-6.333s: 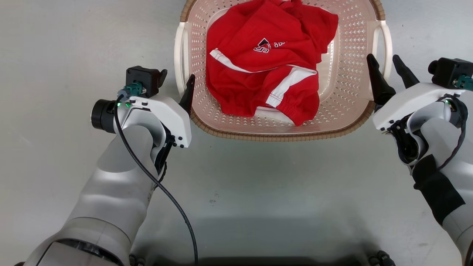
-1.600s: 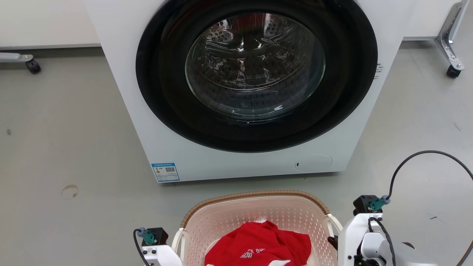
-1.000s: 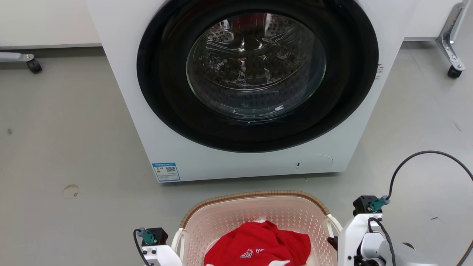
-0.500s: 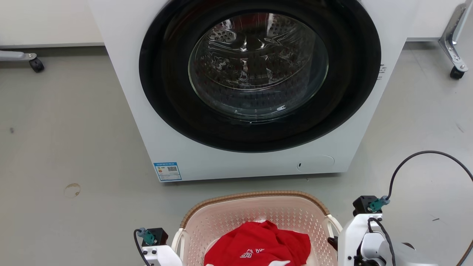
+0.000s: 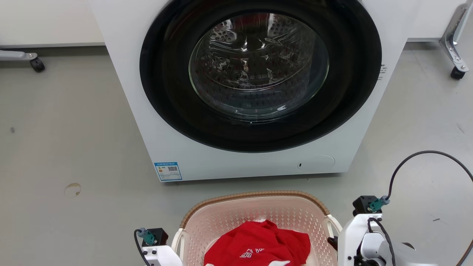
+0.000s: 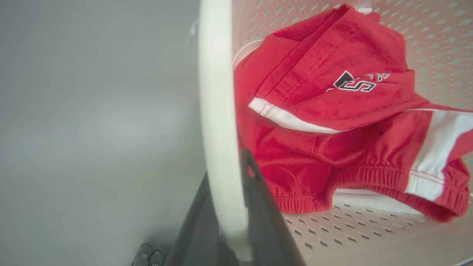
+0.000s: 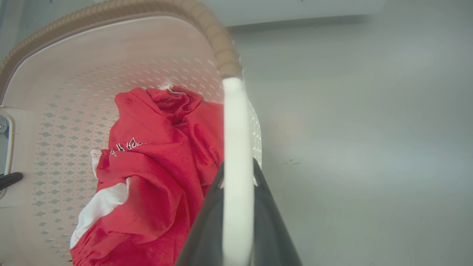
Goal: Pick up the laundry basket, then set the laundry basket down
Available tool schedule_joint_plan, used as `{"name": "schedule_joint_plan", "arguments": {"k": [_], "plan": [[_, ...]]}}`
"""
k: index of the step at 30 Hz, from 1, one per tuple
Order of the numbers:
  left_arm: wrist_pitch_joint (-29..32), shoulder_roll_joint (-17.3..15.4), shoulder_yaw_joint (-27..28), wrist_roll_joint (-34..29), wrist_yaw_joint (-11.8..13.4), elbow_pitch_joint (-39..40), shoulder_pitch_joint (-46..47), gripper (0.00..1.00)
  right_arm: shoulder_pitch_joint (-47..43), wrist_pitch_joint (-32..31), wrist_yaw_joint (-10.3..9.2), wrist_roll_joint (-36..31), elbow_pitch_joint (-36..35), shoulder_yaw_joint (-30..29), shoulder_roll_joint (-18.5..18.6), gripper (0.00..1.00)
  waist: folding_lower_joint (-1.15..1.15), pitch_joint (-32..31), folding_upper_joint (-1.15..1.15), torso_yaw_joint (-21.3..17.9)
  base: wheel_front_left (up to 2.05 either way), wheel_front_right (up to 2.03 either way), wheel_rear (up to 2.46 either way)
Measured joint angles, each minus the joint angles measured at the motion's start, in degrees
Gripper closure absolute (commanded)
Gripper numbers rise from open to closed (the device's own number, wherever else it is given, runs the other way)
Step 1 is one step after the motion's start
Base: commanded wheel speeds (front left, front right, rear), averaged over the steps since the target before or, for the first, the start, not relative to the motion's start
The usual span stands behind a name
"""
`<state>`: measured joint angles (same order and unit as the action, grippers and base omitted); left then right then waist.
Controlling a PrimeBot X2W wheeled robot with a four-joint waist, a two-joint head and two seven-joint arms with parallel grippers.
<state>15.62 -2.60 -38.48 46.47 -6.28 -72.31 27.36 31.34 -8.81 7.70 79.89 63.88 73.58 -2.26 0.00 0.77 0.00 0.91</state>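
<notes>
The laundry basket (image 5: 255,194), pale pink with a brown woven-look rim, is at the bottom of the head view, just in front of the washer. A red garment (image 5: 258,244) with white stripes lies in it. In the left wrist view my left gripper (image 6: 226,166) is shut on the basket's white left handle (image 6: 216,92), one dark finger on each side of the bar. My right gripper (image 7: 238,166) is shut the same way on the white right handle (image 7: 234,122). Both wrist views look down on the garment (image 6: 332,111) and the grey floor beyond the basket.
A white front-loading washer (image 5: 147,140) with its round dark door (image 5: 258,66) shut stands straight ahead, close to the basket's far rim. Caster-footed frames stand at the far left (image 5: 35,64) and far right (image 5: 456,72). Grey floor lies on both sides.
The camera has shifted a little, so the washer sits slightly further right in the picture. The basket and both grippers keep the same place and the same grip.
</notes>
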Motion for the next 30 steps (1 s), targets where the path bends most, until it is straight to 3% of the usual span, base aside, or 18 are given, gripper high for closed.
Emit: {"name": "schedule_joint_plan", "arguments": {"k": [12,30], "plan": [[-0.35,-0.05,-0.32,0.01,0.01,0.03,0.02,1.00,0.09,0.03,0.01,-0.10,0.02,0.02,0.00,1.00,0.00,1.02,0.00,-0.01,0.00,0.00,0.00],[-3.63,0.05,-1.05,0.08,0.82,0.11,3.57,1.00,3.96,2.11,0.01,-1.32,0.56,0.05,0.01,1.00,0.00,8.08,0.00,-0.47,0.00,0.00,0.00]]}}
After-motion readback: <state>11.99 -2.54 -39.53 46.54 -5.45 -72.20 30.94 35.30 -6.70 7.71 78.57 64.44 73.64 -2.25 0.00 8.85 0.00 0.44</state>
